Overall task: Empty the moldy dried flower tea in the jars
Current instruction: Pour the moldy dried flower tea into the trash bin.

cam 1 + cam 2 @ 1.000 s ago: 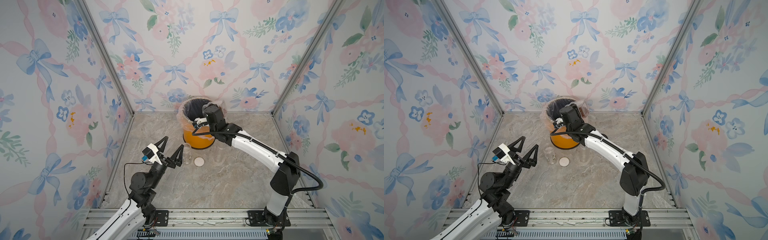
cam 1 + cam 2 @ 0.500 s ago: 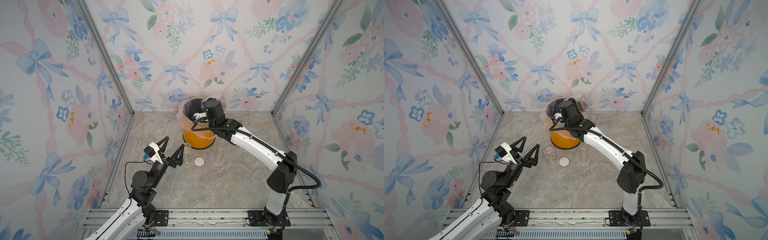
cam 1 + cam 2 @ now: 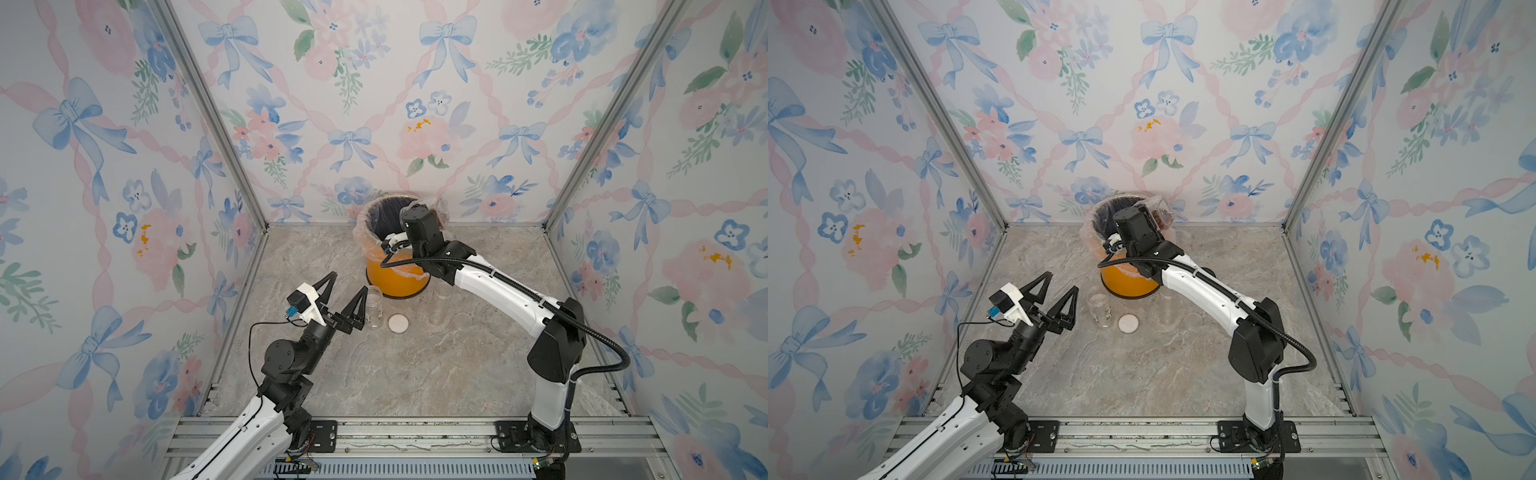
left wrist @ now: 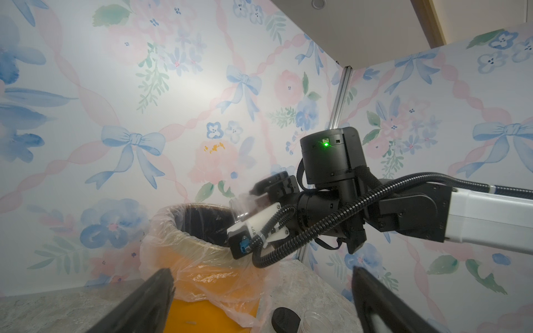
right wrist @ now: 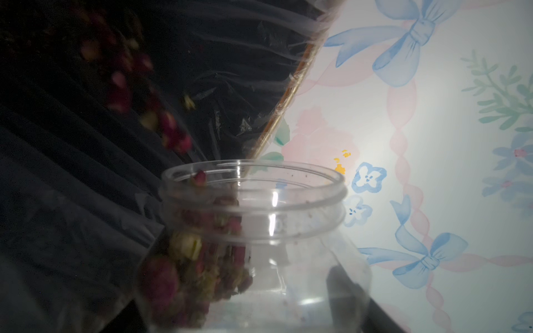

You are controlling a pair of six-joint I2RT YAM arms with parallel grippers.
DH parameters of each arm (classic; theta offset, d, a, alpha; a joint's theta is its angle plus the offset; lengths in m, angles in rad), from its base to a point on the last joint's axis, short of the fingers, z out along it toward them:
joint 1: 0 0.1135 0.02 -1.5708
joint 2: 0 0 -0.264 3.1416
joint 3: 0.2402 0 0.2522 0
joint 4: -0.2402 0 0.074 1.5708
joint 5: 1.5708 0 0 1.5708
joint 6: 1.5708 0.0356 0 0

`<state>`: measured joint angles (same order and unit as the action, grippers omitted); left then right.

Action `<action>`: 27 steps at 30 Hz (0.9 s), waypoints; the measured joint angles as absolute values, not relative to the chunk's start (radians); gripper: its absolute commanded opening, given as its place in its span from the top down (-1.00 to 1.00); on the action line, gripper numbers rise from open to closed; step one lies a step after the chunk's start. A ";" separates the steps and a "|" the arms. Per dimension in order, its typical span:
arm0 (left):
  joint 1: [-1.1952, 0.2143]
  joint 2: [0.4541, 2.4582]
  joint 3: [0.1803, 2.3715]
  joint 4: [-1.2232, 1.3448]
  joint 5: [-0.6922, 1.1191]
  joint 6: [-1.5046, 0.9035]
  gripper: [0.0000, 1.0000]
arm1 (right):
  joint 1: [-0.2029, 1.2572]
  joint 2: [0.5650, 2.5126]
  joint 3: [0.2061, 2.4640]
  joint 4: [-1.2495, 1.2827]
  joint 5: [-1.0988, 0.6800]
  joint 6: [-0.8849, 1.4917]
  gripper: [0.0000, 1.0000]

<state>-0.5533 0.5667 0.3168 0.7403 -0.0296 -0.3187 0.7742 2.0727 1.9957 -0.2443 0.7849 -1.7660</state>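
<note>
In both top views, found the right gripper (image 3: 1150, 212) clamped on a jar (image 3: 1160, 208), tipped mouth-down over the bin (image 3: 1094, 226), with some tea (image 3: 1163, 217) showing inside the jar. Saw the left gripper (image 3: 1062, 281) spread wide and holding nothing, above the table (image 3: 1142, 374), just beside a second jar (image 3: 1100, 309) and a white lid (image 3: 1128, 322). From the left wrist view, made out the jar (image 4: 240, 209) with its mouth above the bin's opening, close to the rim, and the liner (image 4: 202, 274) sagging down the outside. From the right wrist view, caught tea (image 5: 173, 135) spilling from the mouth into the dark liner, the rest lodged against the jar's low side. Judged the pour best finished by steepening the tilt with a slight shake, mouth held well inside the rim. Judged room tight behind, the wall (image 3: 1142, 145) just beyond the bin. Reckoned on open table in front for a retreat, apart from the other jars and lids.
</note>
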 measured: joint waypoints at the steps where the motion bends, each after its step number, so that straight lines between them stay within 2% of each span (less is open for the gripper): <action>1: -0.553 0.567 0.317 0.738 -0.030 -0.319 -0.96 | 0.774 2.073 1.998 -0.247 0.785 -1.766 0.36; 12: -0.543 0.567 0.317 0.735 -0.029 -0.319 -0.96 | 0.760 2.074 2.083 -0.273 0.778 -1.766 0.36; 27: -0.542 0.567 0.317 0.735 -0.029 -0.319 -0.96 | 0.766 2.091 2.057 -0.316 0.762 -1.766 0.35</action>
<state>-0.5415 0.5667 0.3172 0.7345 -0.0288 -0.3187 0.7662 2.0914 2.0575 -0.3164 0.7624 -1.7657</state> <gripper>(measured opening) 0.980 0.781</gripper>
